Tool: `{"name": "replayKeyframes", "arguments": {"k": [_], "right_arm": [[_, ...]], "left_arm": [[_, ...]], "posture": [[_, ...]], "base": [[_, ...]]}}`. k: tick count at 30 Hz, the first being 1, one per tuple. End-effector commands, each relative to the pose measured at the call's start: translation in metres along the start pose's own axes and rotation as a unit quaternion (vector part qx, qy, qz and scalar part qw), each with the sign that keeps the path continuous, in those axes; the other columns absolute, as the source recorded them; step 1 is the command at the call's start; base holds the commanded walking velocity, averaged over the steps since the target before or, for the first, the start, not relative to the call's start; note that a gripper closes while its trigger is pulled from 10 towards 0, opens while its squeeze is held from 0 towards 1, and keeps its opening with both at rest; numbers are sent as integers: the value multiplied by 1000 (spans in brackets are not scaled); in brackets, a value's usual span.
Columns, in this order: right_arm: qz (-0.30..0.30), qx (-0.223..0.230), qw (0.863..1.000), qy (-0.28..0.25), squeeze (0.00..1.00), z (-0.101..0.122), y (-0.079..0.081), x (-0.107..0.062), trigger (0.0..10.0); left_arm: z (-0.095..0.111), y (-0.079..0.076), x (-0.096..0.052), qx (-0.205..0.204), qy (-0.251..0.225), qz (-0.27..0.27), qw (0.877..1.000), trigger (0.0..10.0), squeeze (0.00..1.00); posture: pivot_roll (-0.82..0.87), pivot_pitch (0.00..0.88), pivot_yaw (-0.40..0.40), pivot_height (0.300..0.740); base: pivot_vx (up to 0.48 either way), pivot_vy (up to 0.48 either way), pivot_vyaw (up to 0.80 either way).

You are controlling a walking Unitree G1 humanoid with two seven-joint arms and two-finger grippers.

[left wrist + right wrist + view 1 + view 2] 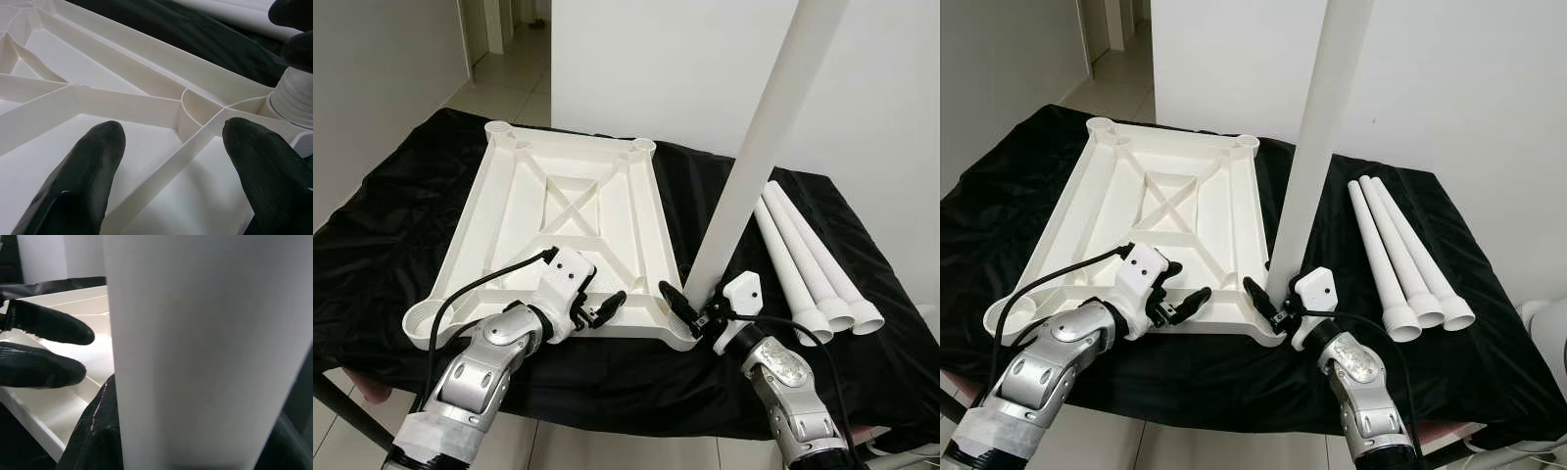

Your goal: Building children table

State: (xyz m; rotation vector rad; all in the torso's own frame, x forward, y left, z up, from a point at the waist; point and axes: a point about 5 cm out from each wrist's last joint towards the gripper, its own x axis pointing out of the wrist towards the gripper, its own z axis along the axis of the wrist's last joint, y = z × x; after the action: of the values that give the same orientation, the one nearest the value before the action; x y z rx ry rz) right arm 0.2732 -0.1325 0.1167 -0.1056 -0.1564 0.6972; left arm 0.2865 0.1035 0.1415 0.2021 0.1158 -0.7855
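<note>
The white table top [563, 201] lies upside down on the black cloth, ribs facing up. One white leg [754, 147] stands upright in the near right corner socket, leaning slightly. My right gripper [693, 300] is shut on that leg's base, one finger on each side. My left gripper [605, 308] is open at the near rim, just left of that corner; its fingers [93, 161] hover over the ribs. The leg's ridged base [293, 100] sits in the socket. Three more legs [813, 259] lie side by side on the right.
The black-covered table [382, 245] reaches past the top on all sides. A white wall [656, 69] rises right behind it, with a tiled doorway [509, 69] at the far left. A white object [1542, 333] stands past the right edge.
</note>
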Motion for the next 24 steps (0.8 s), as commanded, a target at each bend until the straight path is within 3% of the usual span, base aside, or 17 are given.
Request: {"name": "replayKeyframes", "arguments": {"k": [1,2,5,9,19,24], "right_arm": [[13,32,997,63,0,-25,6,-9,10000],[13,32,997,63,0,-25,6,-9,10000],[-21,113,993,41,0,-25,1,-7,10000],[-53,144,987,53,0,-31,-4,-6,10000],[-66,156,984,54,0,-35,-5,-7,10000],[-74,138,986,54,0,-34,-5,-7,10000]], "left_arm": [[4,-2,2,3,-3,-12,1000,10000,0],[4,-2,2,3,-3,-12,1000,10000,0],[5,-1,3,0,-4,-9,1000,10000,0],[5,-1,2,-2,-5,-8,1000,10000,0],[6,-1,1,-4,-6,-5,1000,10000,0],[6,-1,0,-5,-5,-4,1000,10000,0]], "posture": [[96,28,-101,740],[96,28,-101,740],[98,28,-102,740],[98,28,-102,740],[101,32,-106,740],[100,37,-107,740]], "base": [[0,0,0],[0,0,0],[0,0,0],[0,0,0],[0,0,0],[0,0,0]]}}
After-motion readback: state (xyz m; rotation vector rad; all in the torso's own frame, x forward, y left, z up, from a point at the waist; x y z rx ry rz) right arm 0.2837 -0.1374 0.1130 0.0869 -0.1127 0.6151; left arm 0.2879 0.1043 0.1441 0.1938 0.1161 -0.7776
